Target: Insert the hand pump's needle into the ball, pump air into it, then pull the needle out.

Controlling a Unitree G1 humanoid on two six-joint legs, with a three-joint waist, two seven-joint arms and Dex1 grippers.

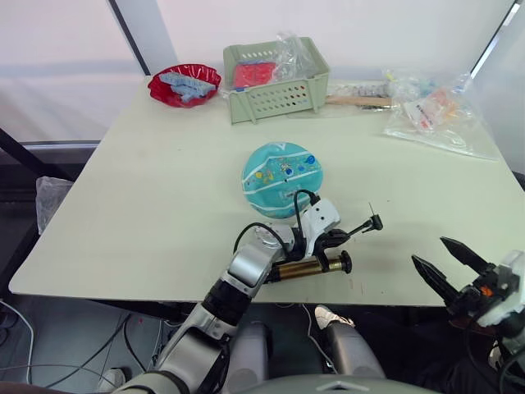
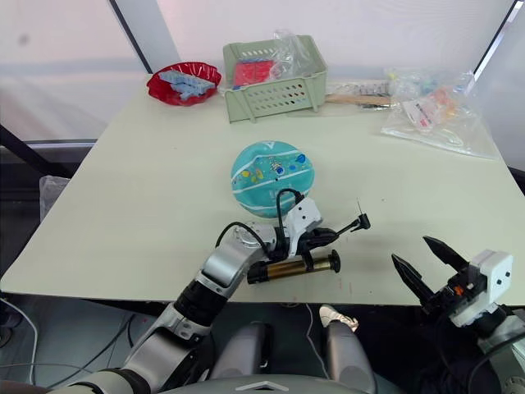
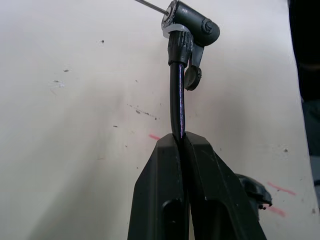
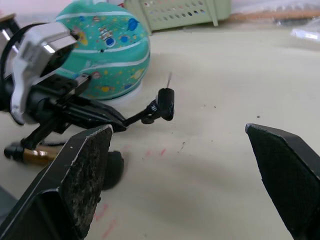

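Observation:
The teal ball (image 1: 281,179) with white stripes rests mid-table. Just in front of it lies the brass hand pump (image 1: 308,267), its black T-handle pointing right. My left gripper (image 1: 344,235) is shut on the pump's thin black hose (image 3: 177,100), a short way behind the black end fitting (image 3: 192,22). The needle (image 1: 371,209) sticks up from that fitting, to the right of the ball and apart from it. My right gripper (image 1: 429,251) hangs open with nothing between its fingers, over the table's front edge at the right, facing the needle (image 4: 169,80) and the ball (image 4: 107,50).
A green basket (image 1: 279,98) with bagged items stands at the back centre, with a red plate (image 1: 184,84) to its left. Clear plastic bags (image 1: 435,111) and a wooden stick (image 1: 358,100) lie at the back right. The table's front edge (image 1: 385,302) runs just past the pump.

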